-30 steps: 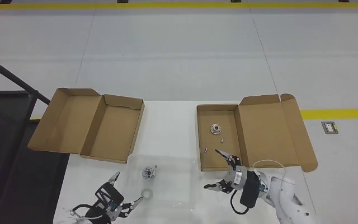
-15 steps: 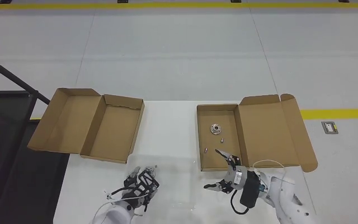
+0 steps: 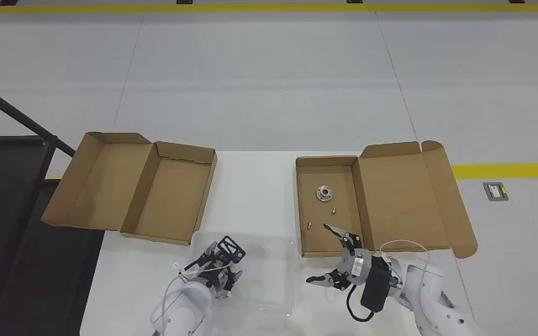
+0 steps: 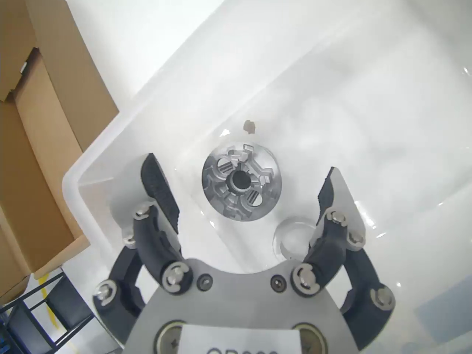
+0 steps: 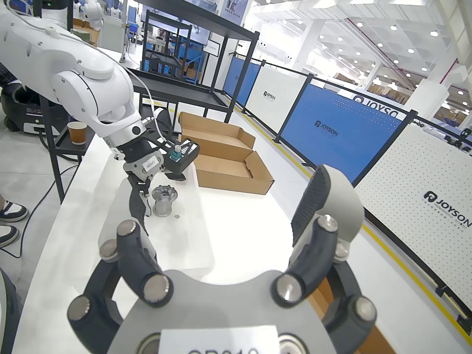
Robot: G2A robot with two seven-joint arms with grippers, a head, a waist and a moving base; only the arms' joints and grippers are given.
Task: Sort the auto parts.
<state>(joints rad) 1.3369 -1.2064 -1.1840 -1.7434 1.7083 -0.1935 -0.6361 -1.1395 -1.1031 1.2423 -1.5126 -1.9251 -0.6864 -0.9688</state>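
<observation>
Round hub (image 4: 241,186) in clear tray (image 4: 73,186); flange (image 3: 323,192) in right box (image 3: 345,176).

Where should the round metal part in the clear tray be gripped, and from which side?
Grip the round metal part by its outer rim, probably best straight down from above. It stands upright in the clear tray with its flat toothed face up, so the round sides are free all around. The left gripper hangs over it, jaws open on either side.
</observation>
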